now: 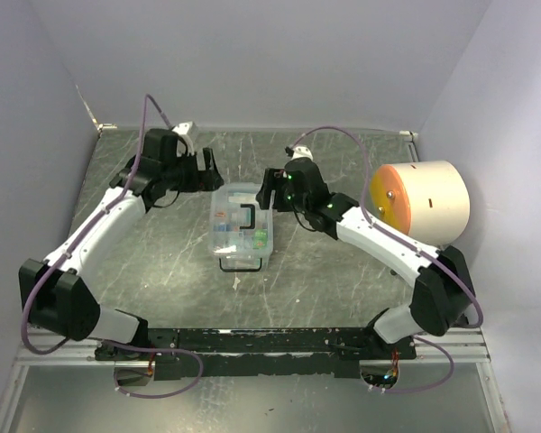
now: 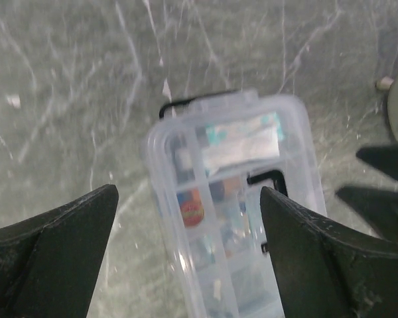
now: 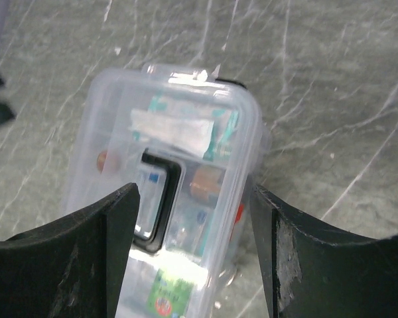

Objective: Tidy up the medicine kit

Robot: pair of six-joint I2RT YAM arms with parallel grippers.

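Note:
The medicine kit (image 1: 241,225) is a clear plastic box with a black handle, lid shut, lying in the middle of the table. Small packets and a divided tray show through the lid. My left gripper (image 1: 207,167) is open and hovers just behind the kit's far left corner; in the left wrist view the kit (image 2: 232,199) lies between and below the spread fingers (image 2: 60,245). My right gripper (image 1: 269,188) is open at the kit's far right corner; in the right wrist view its fingers (image 3: 298,258) straddle the kit's (image 3: 179,179) right edge, touching nothing that I can see.
A big cream cylinder with an orange face (image 1: 419,203) lies at the right, behind the right arm. Grey walls close in the table at the left, back and right. The marbled tabletop (image 1: 162,262) surrounds the kit.

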